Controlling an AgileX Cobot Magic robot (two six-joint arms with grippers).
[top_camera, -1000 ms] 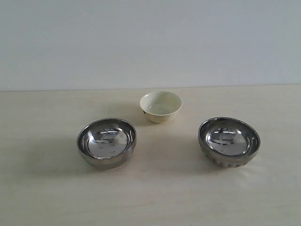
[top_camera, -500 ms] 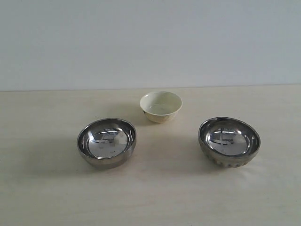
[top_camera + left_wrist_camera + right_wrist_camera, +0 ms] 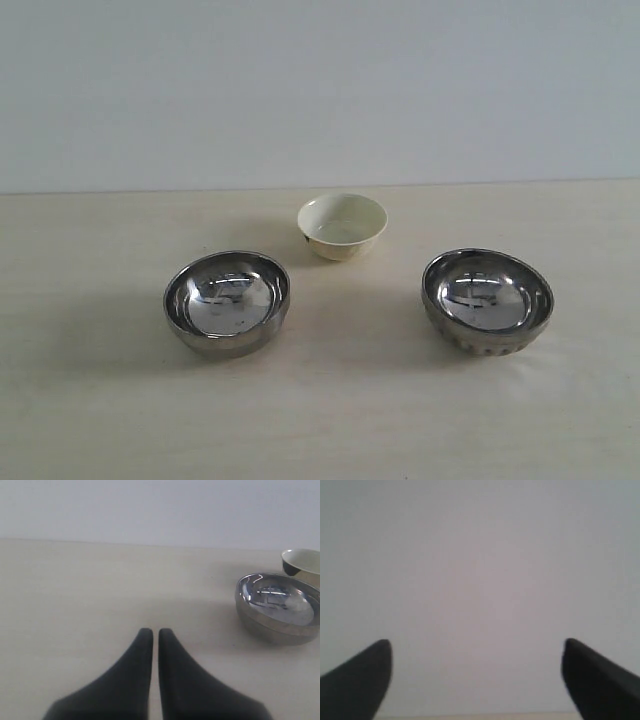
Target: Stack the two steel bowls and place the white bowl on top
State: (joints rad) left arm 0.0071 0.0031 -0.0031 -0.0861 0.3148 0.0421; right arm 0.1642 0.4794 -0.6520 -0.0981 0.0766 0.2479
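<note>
All three bowls are sitting apart on the desk [image 3: 330,420], nothing stacked yet. Taking the white bowl [image 3: 342,226] as the mark, the smooth bowl [image 3: 227,303] is lying nearer the camera and to its left. The ribbed bowl [image 3: 487,303] is lying nearer the camera and to its right. Both are well apart from it. The left jaws are sitting all but shut, only a thin slit between the tips, holding nothing, with the smooth bowl ahead and off to one side. The right jaws are standing wide open and empty, facing the bare wall. I am judging both steel bowls light, stiff and slippery, their round sides offering no purchase, so pinching the thin rim, one tip inside and one outside, is looking safest. The white bowl is looking glossy and breakable, calling for a rim grip too and gentle lowering
</note>
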